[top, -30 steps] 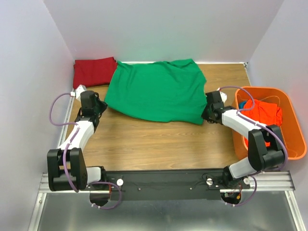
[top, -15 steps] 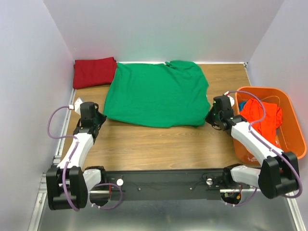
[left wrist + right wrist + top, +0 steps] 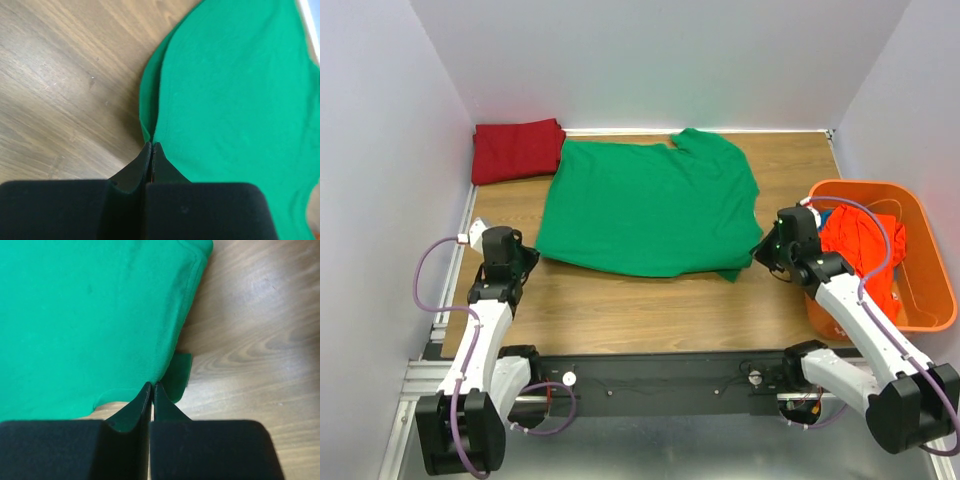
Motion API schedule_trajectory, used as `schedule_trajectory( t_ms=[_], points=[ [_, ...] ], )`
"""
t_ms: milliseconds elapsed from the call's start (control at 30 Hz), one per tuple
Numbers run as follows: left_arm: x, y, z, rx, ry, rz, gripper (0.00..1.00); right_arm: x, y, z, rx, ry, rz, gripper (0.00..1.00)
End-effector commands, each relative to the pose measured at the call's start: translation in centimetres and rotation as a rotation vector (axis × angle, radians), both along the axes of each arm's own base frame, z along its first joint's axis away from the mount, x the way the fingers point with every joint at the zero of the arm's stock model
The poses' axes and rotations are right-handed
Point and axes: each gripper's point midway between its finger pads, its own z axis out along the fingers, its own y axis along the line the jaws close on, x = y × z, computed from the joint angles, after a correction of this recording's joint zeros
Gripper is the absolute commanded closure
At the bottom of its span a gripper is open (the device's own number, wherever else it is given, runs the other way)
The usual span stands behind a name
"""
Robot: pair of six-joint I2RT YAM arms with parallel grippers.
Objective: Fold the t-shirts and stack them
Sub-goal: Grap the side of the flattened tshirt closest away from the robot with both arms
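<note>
The green t-shirt [image 3: 650, 205] lies spread flat across the middle of the table. My left gripper [image 3: 527, 253] is at its near left corner, shut on the shirt's edge [image 3: 151, 145], where the green cloth [image 3: 240, 85] folds into the tips. At the near right corner sits my right gripper [image 3: 763, 250], its jaws shut with the hem [image 3: 152, 385] at the tips. The green cloth [image 3: 85, 315] is still pinched there. A folded dark red t-shirt [image 3: 515, 150] lies at the far left. The orange-red t-shirt [image 3: 860, 240] is bundled in the basket.
The orange plastic basket [image 3: 932, 285] stands at the right edge, close beside my right arm, with a bit of blue cloth [image 3: 825, 215] in it. White walls close in the table on three sides. Bare wood shows between the green shirt and the arm bases.
Both arms drew back toward the near edge, pulling the green shirt's near edge with them and flattening it. The right jaws are still shut.
</note>
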Motion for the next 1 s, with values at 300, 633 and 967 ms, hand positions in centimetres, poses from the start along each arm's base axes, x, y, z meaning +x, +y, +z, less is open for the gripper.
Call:
schedule_trajectory(
  t_ms=[300,633,967],
  points=[
    [3.0,-0.8,0.6,-0.016,-0.015,-0.067,0.97,0.4,-1.9,-2.6,-0.102,0.131,-0.083,0.91],
    [10.0,-1.5,0.5,-0.037,0.027,-0.128,0.97,5.6,-2.2,-3.4,-0.212,0.131,-0.084,0.9],
    [14.0,-2.0,0.0,-0.055,0.051,-0.143,0.98,10.2,-1.5,-6.0,-0.25,0.168,-0.082,0.92]
  ],
)
